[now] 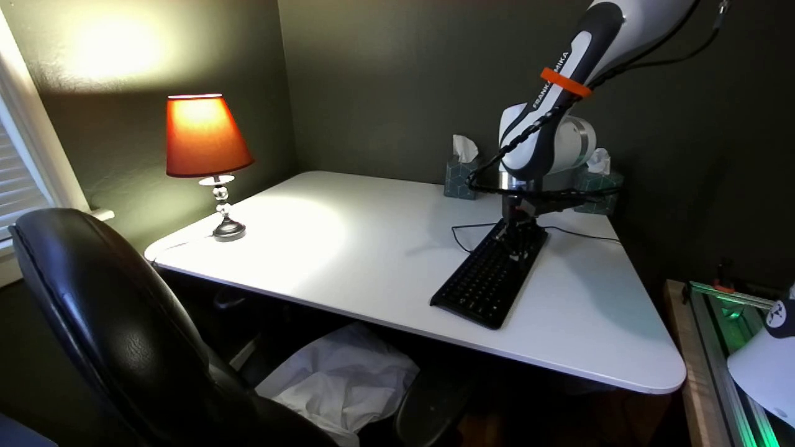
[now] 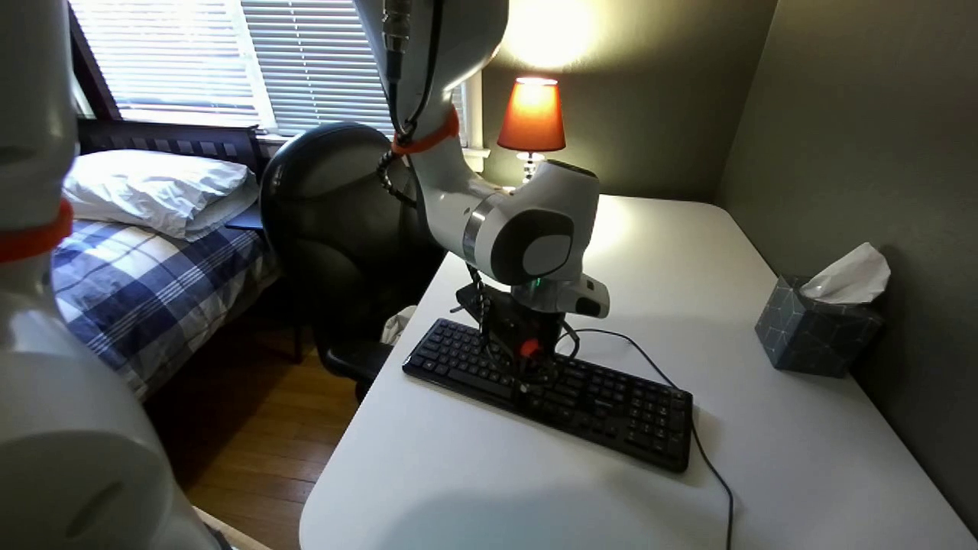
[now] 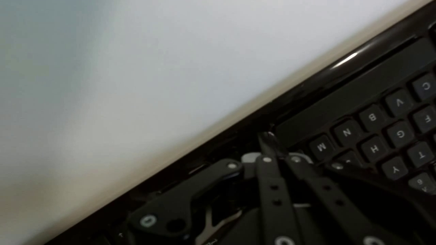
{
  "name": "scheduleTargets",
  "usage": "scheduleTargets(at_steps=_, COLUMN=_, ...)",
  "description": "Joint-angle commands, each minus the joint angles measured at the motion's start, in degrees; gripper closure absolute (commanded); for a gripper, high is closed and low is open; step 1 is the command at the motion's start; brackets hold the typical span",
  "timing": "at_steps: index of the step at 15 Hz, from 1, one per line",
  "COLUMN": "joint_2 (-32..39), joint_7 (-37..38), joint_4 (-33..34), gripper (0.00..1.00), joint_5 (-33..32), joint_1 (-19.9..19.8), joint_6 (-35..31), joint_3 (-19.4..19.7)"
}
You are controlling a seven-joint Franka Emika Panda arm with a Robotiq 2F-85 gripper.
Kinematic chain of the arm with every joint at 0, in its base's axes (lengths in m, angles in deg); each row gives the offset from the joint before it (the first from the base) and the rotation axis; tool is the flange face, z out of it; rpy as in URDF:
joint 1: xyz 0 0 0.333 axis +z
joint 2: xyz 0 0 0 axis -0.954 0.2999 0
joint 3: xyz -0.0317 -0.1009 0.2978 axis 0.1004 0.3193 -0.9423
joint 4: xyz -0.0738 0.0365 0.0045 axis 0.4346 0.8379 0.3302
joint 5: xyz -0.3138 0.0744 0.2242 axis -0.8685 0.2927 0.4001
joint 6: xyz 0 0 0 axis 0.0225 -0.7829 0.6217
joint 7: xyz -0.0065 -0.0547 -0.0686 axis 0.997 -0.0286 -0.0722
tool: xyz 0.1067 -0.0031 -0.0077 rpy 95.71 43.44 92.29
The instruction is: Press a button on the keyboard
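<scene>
Keyboard (image 1: 484, 282), one, black, full-size: we find it lying flat on the white bench (image 1: 366, 248), set at a slant toward the right end in an exterior view, with a thin dark cable (image 2: 730, 512) looping out beside its long edge and running on over the surface. Gripper (image 3: 270, 143), one, black: it points down over the keyboard in both exterior views; we enter its jaws as clenched, their ends together in the wrist view. There it reaches just beside one end of the space bar (image 3: 356, 90), near the M key (image 3: 321, 147), the lettering upside down; whether it touches a key we cannot tell. Robot arm (image 2: 451, 191), one, white with dark panels: an orange band (image 1: 565, 82) around it. Left tissue box (image 1: 460, 181) and right tissue box (image 1: 596, 205), in an exterior view: dark teal, patterned, each with a white tissue (image 1: 464, 149) standing up, the right one partly behind the arm. Table lamp (image 1: 206, 139), one, lit: red-orange shade, clear beaded stem, dark round base, toward the left end of the bench, well apart from the keyboard. Office chair (image 2: 340, 229), one, black, at the bench's edge. Plaid bed cover (image 2: 157, 298), blue and white, with a white pillow (image 2: 157, 187) and, behind, window blinds (image 2: 321, 69).
</scene>
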Motion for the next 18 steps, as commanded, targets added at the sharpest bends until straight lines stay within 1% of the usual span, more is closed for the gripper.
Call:
scheduleTargets(at_steps=1, joint_2=-1.01, joint_7=0.4, joint_4=-0.62, gripper=1.0, joint_5=-1.01, joint_1=0.67, joint_6=0.52, joint_3=0.42)
scheduleTargets(at_steps=10, joint_2=-3.44, joint_7=2.87, joint_4=-2.06, gripper=1.0, joint_5=-2.63, joint_1=2.69, joint_6=-0.2, joint_3=0.6)
scheduleTargets(at_steps=11, joint_2=-3.93, joint_7=3.05, joint_4=-2.33, gripper=0.74, joint_5=-2.83, joint_1=2.91, joint_6=0.07, joint_3=0.59)
scheduleTargets(at_steps=12, joint_2=-4.39, joint_7=3.68, joint_4=-2.48, gripper=0.72, joint_5=-3.37, joint_1=3.26, joint_6=0.39, joint_3=0.8)
scheduleTargets(at_steps=13, joint_2=-5.03, joint_7=4.19, joint_4=-2.87, gripper=0.66, joint_5=-3.97, joint_1=3.6, joint_6=0.27, joint_3=0.94)
scheduleTargets(at_steps=18, joint_2=-8.72, joint_7=9.41, joint_4=-4.88, gripper=0.29, joint_5=-8.8, joint_1=5.17, joint_6=0.3, joint_3=2.02)
